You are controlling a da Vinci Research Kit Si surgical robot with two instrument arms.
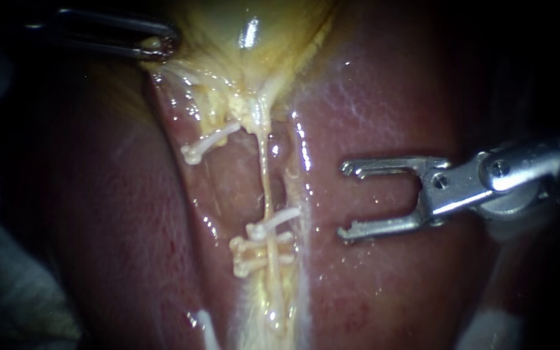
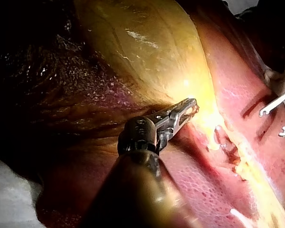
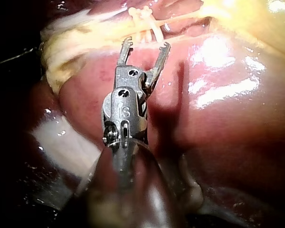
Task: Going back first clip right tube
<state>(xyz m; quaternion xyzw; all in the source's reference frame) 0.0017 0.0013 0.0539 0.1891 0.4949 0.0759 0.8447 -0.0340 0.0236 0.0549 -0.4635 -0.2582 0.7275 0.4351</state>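
Note:
A pale right tube point(image 1: 266, 185) runs down the groove between the liver lobes point(image 1: 390, 97). One white clip sits across its lower part; the two below it are behind it, on the cut left tube's lower stump. Another white clip point(image 1: 203, 145) lies on the shorter left tube higher up. My right instrument point(image 1: 346, 201) stands to the right of the clipped tube, jaws open and empty, clear of the tissue. In the right wrist view its jaws point(image 3: 145, 47) point at the clips point(image 3: 145, 19) just ahead. My left instrument point(image 1: 158, 45) is shut on the edge of the yellow gallbladder point(image 1: 247, 39) and holds it up point(image 2: 187, 108).
Glistening liver flanks the groove on both sides. A white gauze strip point(image 3: 61, 142) lies beside the right instrument's shaft, and a white patch point(image 1: 205, 327) shows near the tube's lower end. Dark cloth point(image 1: 8, 259) borders the left.

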